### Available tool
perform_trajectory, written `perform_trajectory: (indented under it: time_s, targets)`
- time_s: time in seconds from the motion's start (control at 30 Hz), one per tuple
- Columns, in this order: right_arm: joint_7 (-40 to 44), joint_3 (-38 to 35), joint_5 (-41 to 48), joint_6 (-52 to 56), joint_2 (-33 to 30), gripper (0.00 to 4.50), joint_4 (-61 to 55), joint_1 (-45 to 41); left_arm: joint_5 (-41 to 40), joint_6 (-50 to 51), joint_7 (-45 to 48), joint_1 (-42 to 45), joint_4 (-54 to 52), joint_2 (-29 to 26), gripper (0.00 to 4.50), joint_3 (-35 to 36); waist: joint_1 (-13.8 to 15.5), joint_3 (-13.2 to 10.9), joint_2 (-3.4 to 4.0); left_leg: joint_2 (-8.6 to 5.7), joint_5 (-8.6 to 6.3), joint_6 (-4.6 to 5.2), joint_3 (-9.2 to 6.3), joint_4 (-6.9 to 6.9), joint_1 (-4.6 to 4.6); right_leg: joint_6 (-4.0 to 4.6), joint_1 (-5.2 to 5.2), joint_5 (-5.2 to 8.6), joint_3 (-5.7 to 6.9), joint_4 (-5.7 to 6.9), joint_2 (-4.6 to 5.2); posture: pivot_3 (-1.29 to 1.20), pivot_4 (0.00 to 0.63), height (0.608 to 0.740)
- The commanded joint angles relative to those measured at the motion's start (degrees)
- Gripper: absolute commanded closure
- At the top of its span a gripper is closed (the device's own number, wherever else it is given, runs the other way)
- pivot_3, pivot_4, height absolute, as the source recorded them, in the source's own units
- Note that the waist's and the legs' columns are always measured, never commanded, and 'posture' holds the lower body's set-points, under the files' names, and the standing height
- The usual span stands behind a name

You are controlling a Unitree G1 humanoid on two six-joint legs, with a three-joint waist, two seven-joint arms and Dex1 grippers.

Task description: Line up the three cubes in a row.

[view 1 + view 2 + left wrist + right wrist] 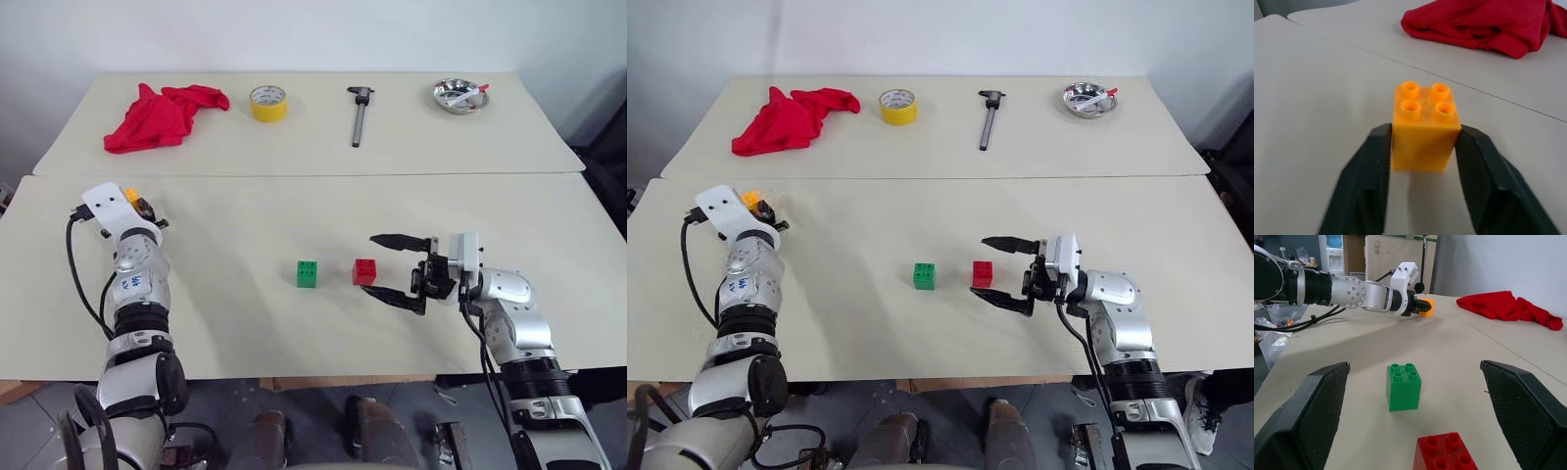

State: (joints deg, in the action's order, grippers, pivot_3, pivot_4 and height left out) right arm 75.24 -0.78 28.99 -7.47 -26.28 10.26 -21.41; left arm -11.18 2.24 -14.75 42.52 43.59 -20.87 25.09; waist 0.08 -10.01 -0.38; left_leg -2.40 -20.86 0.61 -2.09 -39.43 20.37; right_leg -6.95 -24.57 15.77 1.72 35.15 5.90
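While the green cube [307, 273] and red cube [364, 271] already sit side by side near the middle of the near table [294, 333], with a small gap between them, the orange-yellow cube [1425, 127] is well apart from them, out at the far left

Left gripper [1422, 139] has its jaws closed on the orange-yellow cube, one black finger on each side, cube upright with studs up and seemingly resting on the table. From the head camera only a sliver of that cube shows at the gripper tip

Right gripper [395, 269] hovers just right of the red cube, jaws spread wide, holding nothing, pointing left toward the pair

Progress, my read: two of three roughly placed, so about two thirds there. Left to do: carry the orange-yellow cube in and set it beside the green one, in line with green and red, then release. Green and red look close to level with each other, maybe a small nudge needed for spacing

Far table has a red cloth [162, 115], yellow tape roll [268, 102], caliper [360, 113] and a steel dish [460, 96], none touched

Writing: small blue mark on the left forearm, too small to read. Tape roll's inner ring has print, not legible. No brand readable on the cubes
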Motion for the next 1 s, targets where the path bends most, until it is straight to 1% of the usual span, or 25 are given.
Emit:
perform_trajectory:
  time_s: [0.03,0.13,0.17,0.23,0.27,0.3,0.37,0.4,0.43,0.5,0.6,0.73,0.77,0.87,1.0]
  targets:
    - [-0.8,-2.2,0.6,-1.3,-0.5,0.00,-2.2,0.8,-0.1,-4.1,4.3,0.1,-1.8,-1.6,3.04,-0.9,0.0,0.0,0.00,0.00,0.00,0.00,0.00,-0.01,0.00,0.00,0.00,0.00,0.00,0.00,0.00,0.00,0.150,0.740]
    - [-2.1,-3.2,0.3,-2.1,-0.8,0.00,-3.2,2.4,-5.1,-9.0,17.1,-6.0,-11.1,-2.6,3.04,-0.1,-0.2,0.0,0.00,0.00,0.00,0.00,0.00,-0.01,0.00,0.00,0.00,0.00,0.00,-0.01,0.01,0.00,0.150,0.740]
    - [-2.7,-4.0,0.4,-2.2,-1.3,0.00,-3.9,3.3,-10.8,-7.1,27.9,-9.5,-16.8,-4.1,3.04,0.0,-0.3,0.0,0.00,0.01,0.00,0.00,0.00,0.05,0.01,0.00,-0.01,0.00,-0.01,-0.05,0.09,0.00,0.150,0.740]
    - [-3.4,-5.6,0.7,-1.7,-2.6,0.00,-5.3,5.0,-20.3,-0.8,50.6,-17.4,-27.6,-9.7,3.04,-2.3,-0.8,0.0,0.01,0.06,-0.01,-0.02,0.04,0.11,0.01,0.00,-0.04,0.00,-0.01,-0.09,0.33,0.00,0.150,0.740]
    - [-3.6,-6.0,0.8,-1.5,-3.2,0.00,-5.6,5.6,-23.4,2.1,57.9,-20.1,-31.1,-11.9,3.04,-3.3,-1.2,0.0,0.04,0.08,-0.02,-0.02,0.05,0.17,0.00,0.03,-0.06,0.02,0.05,-0.10,0.36,0.00,0.150,0.740]
    - [-3.6,-6.5,0.9,-1.4,-3.9,0.00,-5.8,6.3,-26.6,6.0,66.3,-23.5,-35.1,-15.6,3.04,-4.9,-1.4,0.0,0.09,0.13,-0.02,-0.02,0.05,0.19,0.02,0.07,-0.06,0.04,0.08,-0.13,0.38,0.00,0.150,0.740]
    - [-3.7,-7.5,0.8,-1.2,-5.3,0.00,-6.0,7.7,-26.6,10.5,75.7,-25.3,-35.5,-22.0,3.04,-8.1,-1.3,-0.1,0.15,0.09,-0.01,-0.01,-0.02,0.19,-0.01,0.10,0.02,0.05,0.18,-0.14,0.44,0.00,0.150,0.740]
    - [-3.8,-7.8,0.8,-1.2,-5.7,0.00,-6.0,8.1,-26.2,11.8,78.3,-25.3,-35.0,-23.9,3.04,-9.2,-1.0,-0.1,0.21,0.04,0.01,0.02,-0.14,0.15,-0.03,0.11,0.15,0.06,0.31,-0.18,0.49,0.00,0.150,0.740]
    - [-3.9,-8.0,0.6,-1.3,-6.0,0.00,-6.2,8.6,-24.2,10.4,82.2,-24.7,-33.4,-25.2,3.04,-11.6,-0.7,-0.1,0.27,-0.01,0.04,0.05,-0.18,0.14,-0.11,0.14,0.23,0.04,0.35,-0.33,0.53,0.00,0.150,0.740]
    - [-4.5,-8.2,0.5,-1.3,-6.3,0.00,-7.2,9.8,-19.0,3.7,90.1,-22.5,-29.2,-25.7,3.04,-16.9,-0.1,-0.1,0.45,-0.05,0.06,0.06,-0.20,0.14,-0.24,0.16,0.36,0.03,0.36,-0.28,0.54,0.00,0.150,0.740]
    - [-5.3,-8.4,0.9,-0.8,-6.5,0.00,-9.3,11.4,-12.6,-6.6,97.7,-17.8,-21.4,-23.3,3.04,-23.2,0.3,-0.1,0.54,-0.17,0.10,0.11,-0.24,0.15,-0.21,0.16,0.33,0.02,0.37,-0.16,0.53,0.00,0.150,0.740]
    - [-6.3,-8.7,1.0,-0.3,-6.9,0.00,-11.5,12.9,-8.3,-14.5,100.8,-11.0,-10.6,-18.2,3.04,-26.6,0.2,-0.1,0.50,-0.24,0.13,0.18,-0.20,0.14,-0.06,0.12,0.21,0.00,0.39,0.02,0.38,0.00,0.150,0.740]
    - [-6.5,-8.8,1.0,-0.2,-7.0,0.00,-11.8,13.1,-6.9,-17.1,100.7,-9.5,-8.1,-17.2,3.04,-27.1,0.2,-0.1,0.49,-0.24,0.14,0.20,-0.20,0.14,-0.02,0.12,0.17,0.00,0.39,0.01,0.37,0.00,0.150,0.740]
    - [-7.0,-9.0,1.0,0.3,-7.4,0.00,-12.9,13.6,-5.6,-19.7,101.1,-5.8,-2.1,-14.7,3.04,-27.2,-0.1,-0.1,0.48,-0.25,0.14,0.22,-0.15,0.14,0.02,0.10,0.12,-0.01,0.39,0.00,0.34,0.00,0.150,0.740]
    - [-7.7,-9.3,1.1,0.6,-7.7,0.00,-14.0,14.3,-4.3,-23.4,102.2,-3.3,3.0,-13.2,3.04,-27.0,-0.2,-0.1,0.47,-0.23,0.14,0.24,-0.13,0.14,0.01,0.09,0.12,-0.01,0.38,0.01,0.33,0.00,0.150,0.740]
